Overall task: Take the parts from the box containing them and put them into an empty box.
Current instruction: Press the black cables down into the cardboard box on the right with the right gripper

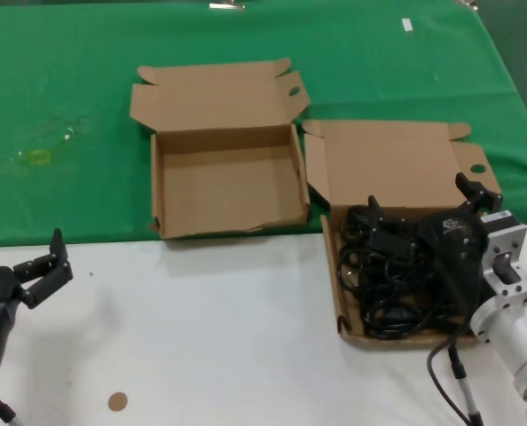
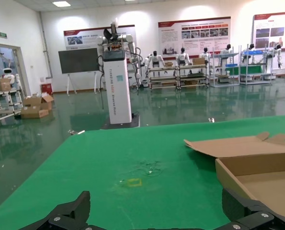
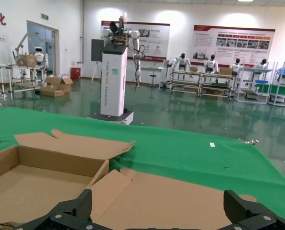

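A large indoor hall with white walls (image 2: 27,28) and a glossy dark green floor (image 3: 190,120) under bright ceiling lights (image 2: 62,4). Printed posters (image 3: 233,44) hang along the far wall. A two-armed robot on a tall white column (image 2: 117,88) stands mid-floor. Metal shelving racks (image 2: 181,76) line the back, holding what look like small white figures. Cardboard boxes (image 2: 34,106) sit by a doorway.

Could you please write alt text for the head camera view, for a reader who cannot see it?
Two open cardboard boxes sit side by side where a green cloth meets a white table: the empty box on the left and the box of black parts on the right. The right gripper hovers over the parts, jaws open; the left gripper waits at the near left edge, also open.
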